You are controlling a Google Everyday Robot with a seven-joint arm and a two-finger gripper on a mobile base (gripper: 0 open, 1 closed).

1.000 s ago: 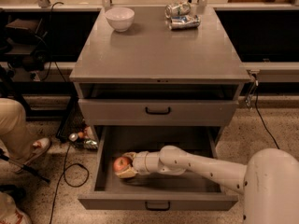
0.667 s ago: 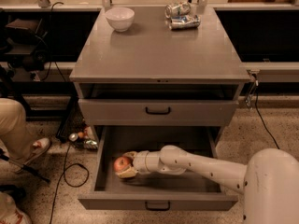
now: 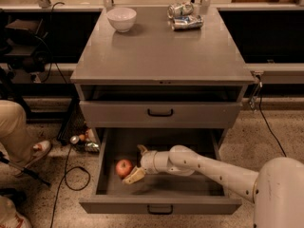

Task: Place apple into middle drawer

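The red-orange apple (image 3: 124, 167) lies on the floor of the pulled-out middle drawer (image 3: 161, 204), in its left half. My gripper (image 3: 137, 164) is inside the drawer, just right of the apple. Its fingers are spread open, the lower fingertip (image 3: 134, 176) beside the apple's bottom right and the other finger behind. The white arm reaches in from the lower right. The upper drawer (image 3: 160, 113), under the tabletop, is pushed in.
A white bowl (image 3: 121, 18) and two crushed cans (image 3: 184, 16) sit at the back of the tabletop (image 3: 161, 56). A person's legs and shoe (image 3: 21, 144) are at the left. Cables and small objects lie on the floor left of the cabinet.
The apple stays in the same spot in the drawer. My gripper's fingers now stand wider, with the apple lying free to their left.
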